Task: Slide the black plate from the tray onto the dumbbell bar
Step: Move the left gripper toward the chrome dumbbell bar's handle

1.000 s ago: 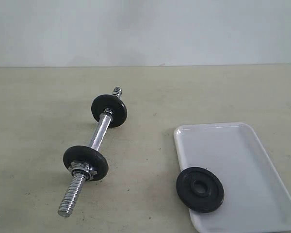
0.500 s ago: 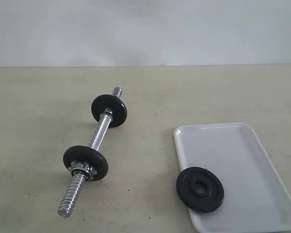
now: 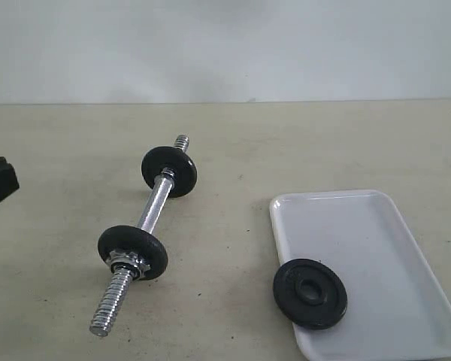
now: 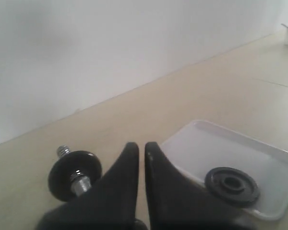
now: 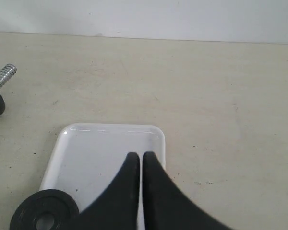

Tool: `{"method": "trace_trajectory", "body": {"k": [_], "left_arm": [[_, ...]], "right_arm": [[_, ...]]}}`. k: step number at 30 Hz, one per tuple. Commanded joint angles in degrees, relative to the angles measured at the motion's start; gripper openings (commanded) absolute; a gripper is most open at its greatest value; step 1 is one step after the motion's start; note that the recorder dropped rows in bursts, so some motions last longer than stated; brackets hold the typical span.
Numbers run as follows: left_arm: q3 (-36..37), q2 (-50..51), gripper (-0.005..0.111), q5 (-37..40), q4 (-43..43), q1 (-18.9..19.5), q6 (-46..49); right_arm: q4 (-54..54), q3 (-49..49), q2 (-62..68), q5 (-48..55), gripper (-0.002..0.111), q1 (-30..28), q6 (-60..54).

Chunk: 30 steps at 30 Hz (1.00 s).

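black plate (image 3: 310,293), matte round holed disc, lies on glossy white tray (image 3: 361,226).

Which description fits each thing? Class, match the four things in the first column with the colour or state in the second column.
Things:
1. black plate
2. tray
3. dumbbell bar
4. left gripper

Descriptions:
A. white, glossy, rectangular
B. shut, holding nothing
C. chrome, threaded at both ends
D. round, matte, with a central hole

Right pairs: 1-D, 2-A, 3-C, 4-B
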Motion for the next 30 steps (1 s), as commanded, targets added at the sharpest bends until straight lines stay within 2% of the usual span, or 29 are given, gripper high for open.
{"method": "trace_trajectory", "body": {"k": [1,6,11,15,17,18,19,20,22,25,30], "left_arm": [[-0.17,0.13,0.004,-6.06,0.14,0.07,-0.62],[-0.17,0.13,0.004,-12.90,-0.64,0.07,-0.62],[0.06,0.13,0.004,-5.65,-0.52,0.07,0.77],[0.06,0.13,0.004,-4.58,-0.51,0.07,0.25],[0.06,0.85,0.004,1.90,3.09,0.07,-9.23],[0.06,2.11,0.004,8.16,9.70,0.07,-17.28],[0.06,2.92,0.004,10.57,13.90,0.07,-22.12],[0.06,4.58,0.004,14.12,15.99,0.07,-30.88],[-0.06,6.43,0.004,16.63,15.99,0.07,-34.32],[-0.84,9.34,0.004,19.50,15.99,0.07,-34.59],[-3.60,13.37,0.004,18.93,15.99,0.07,-34.74]], "right_arm": [[0.30,-0.35,-0.18,-0.50,0.000,0.29,-0.22],[0.30,-0.35,-0.18,-0.23,0.000,0.29,-0.22],[0.30,-0.35,-0.18,0.43,0.000,0.29,-0.22],[0.45,-0.35,-0.18,1.19,0.000,0.29,-0.22],[0.45,-0.35,-0.18,5.71,0.000,0.29,-1.73],[0.45,-0.35,-0.18,7.76,0.000,0.29,-4.92],[0.45,-0.35,-0.18,7.96,0.000,0.29,-5.49],[0.45,-0.35,-0.18,8.09,0.000,0.29,-5.63],[0.56,-0.35,-0.18,8.05,0.000,0.29,-5.63],[0.54,-0.35,-0.18,8.05,0.000,0.29,-5.75],[0.54,-0.35,-0.18,8.05,0.000,0.29,-6.03]]}}
